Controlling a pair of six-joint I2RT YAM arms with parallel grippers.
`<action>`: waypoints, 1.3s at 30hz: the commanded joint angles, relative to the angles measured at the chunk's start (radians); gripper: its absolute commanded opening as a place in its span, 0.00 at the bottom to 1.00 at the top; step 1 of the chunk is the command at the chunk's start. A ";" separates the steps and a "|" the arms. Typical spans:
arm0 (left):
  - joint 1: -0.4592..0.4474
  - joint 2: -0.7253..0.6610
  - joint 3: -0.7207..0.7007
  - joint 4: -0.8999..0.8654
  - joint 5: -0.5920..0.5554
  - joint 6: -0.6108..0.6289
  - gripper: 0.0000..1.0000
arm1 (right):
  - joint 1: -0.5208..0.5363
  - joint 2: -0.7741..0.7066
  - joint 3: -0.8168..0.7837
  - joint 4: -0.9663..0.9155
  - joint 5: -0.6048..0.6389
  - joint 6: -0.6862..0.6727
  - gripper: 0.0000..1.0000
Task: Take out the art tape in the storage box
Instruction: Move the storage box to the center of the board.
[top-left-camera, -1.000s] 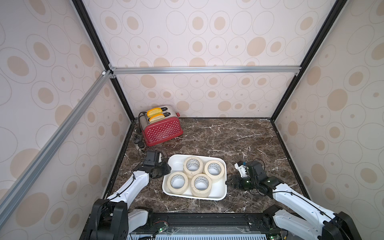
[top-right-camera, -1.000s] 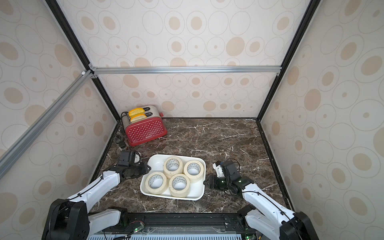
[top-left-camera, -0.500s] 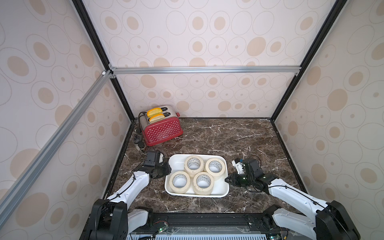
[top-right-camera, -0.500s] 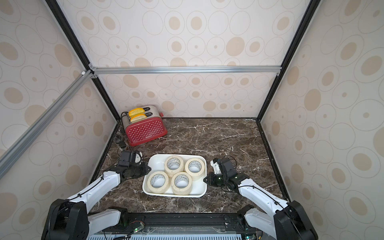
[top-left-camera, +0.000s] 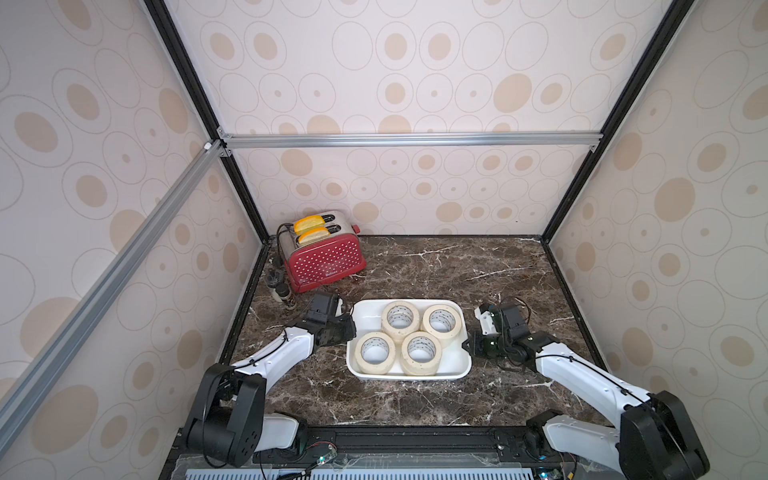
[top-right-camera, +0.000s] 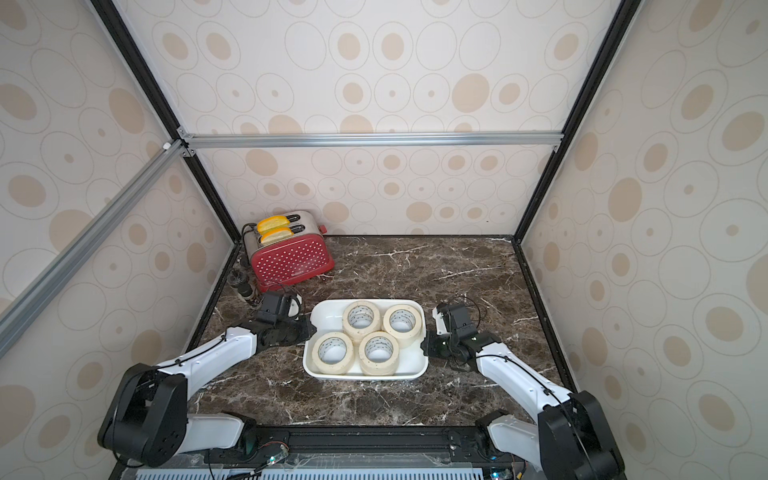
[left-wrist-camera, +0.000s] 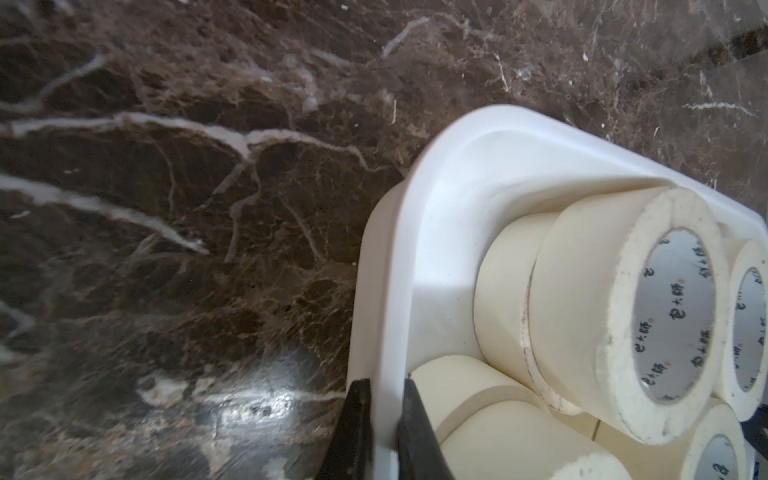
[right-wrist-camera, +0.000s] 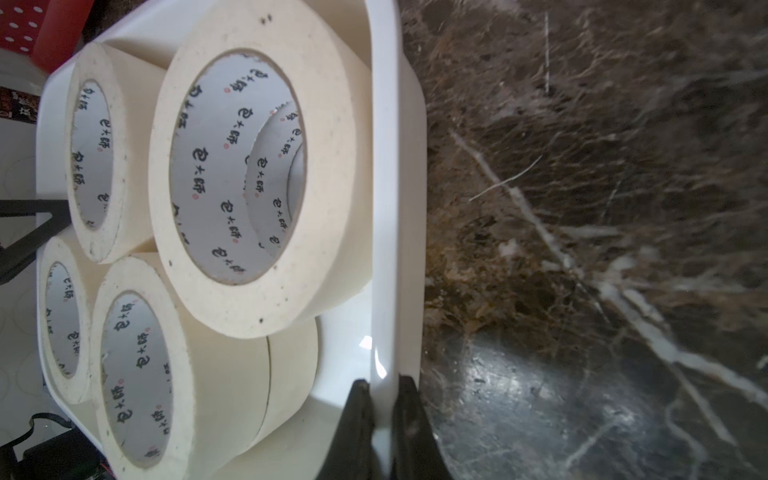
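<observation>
Evidently nothing is out yet: the shallow white plastic storage box (top-left-camera: 409, 377) sits between both hands, with all visible cream art tape rolls (top-left-camera: 401, 320) stacked inside. The left hand (left-wrist-camera: 382, 386) and the right hand (right-wrist-camera: 380, 384) each pinch its rim, the tape just beside them. Around them stand dotted-wallpaper walls (top-left-camera: 395, 83); beneath is a dark veined marble desk (top-left-camera: 436, 266), with free room beyond the right hand.

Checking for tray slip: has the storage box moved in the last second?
Yes. Against the fixed red toaster, the storage box has slid toward the robot's right and slightly back.
</observation>
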 joint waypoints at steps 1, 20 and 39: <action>0.003 0.062 0.107 0.093 -0.062 -0.095 0.13 | -0.055 0.043 0.091 0.083 -0.031 -0.068 0.06; 0.000 0.503 0.543 0.145 -0.060 -0.134 0.15 | -0.252 0.452 0.422 0.136 -0.096 -0.180 0.06; 0.002 0.596 0.747 -0.021 -0.154 -0.044 0.45 | -0.288 0.618 0.596 0.097 -0.151 -0.209 0.13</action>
